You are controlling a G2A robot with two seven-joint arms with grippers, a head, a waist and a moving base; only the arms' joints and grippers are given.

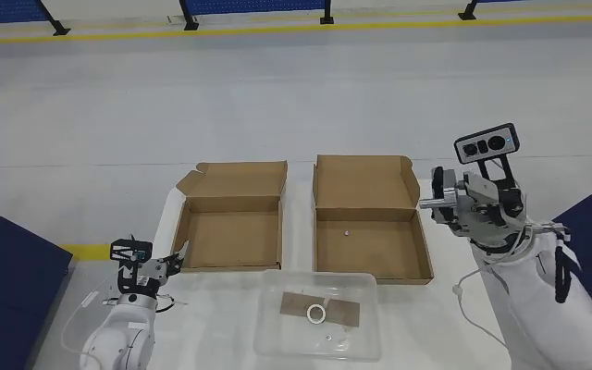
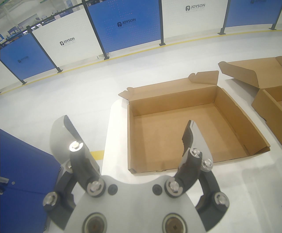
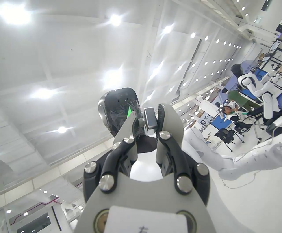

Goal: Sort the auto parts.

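Seen from above, the left gripper (image 1: 175,261) hovered by the near left corner of the left box (image 1: 231,239). The right gripper (image 1: 431,204) hung just right of the right box (image 1: 375,250), and a ring (image 1: 316,314) lay in the near clear tray (image 1: 363,326). At the left wrist, the jaws stood spread wide. At the right wrist, the jaws pinched a small metal part (image 3: 150,122).

Beyond the left gripper (image 2: 127,121) lies pale grey floor (image 2: 176,66) — a yellow line (image 2: 132,53) crosses it, with blue and white panels (image 2: 123,22) behind. Past the right gripper (image 3: 147,114) — white ceiling (image 3: 66,55), round lights (image 3: 114,19).
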